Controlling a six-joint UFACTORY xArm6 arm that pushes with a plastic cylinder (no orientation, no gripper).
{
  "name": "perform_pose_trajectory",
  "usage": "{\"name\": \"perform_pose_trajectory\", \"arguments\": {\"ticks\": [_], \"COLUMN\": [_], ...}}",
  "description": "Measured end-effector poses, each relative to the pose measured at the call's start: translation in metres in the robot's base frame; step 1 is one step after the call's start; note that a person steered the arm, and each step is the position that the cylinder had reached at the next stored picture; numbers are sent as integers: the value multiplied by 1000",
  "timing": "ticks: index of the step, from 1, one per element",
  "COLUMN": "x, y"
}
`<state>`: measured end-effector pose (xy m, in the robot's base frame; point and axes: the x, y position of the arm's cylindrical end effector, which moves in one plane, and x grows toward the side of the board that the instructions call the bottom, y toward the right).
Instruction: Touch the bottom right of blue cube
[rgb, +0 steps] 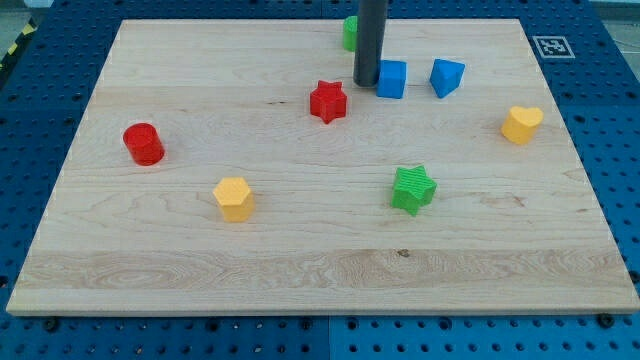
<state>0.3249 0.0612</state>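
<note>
The blue cube (392, 78) sits near the top middle of the wooden board (200, 240). My tip (367, 83) stands right against the cube's left side, at about its lower left corner. The dark rod rises straight up out of the view's top. A blue wedge-shaped block (447, 76) lies just to the right of the cube, apart from it.
A green block (350, 32) is partly hidden behind the rod at the top. A red star (328, 101) lies left of my tip. A yellow heart (521, 124) is at the right, a green star (413, 189) lower middle, a yellow hexagon (234, 198) and a red cylinder (144, 144) at the left.
</note>
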Motion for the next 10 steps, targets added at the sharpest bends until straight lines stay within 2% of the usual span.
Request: {"name": "perform_pose_trajectory", "arguments": {"ticks": [2, 6, 10], "x": [2, 61, 45], "y": [14, 35, 65]}}
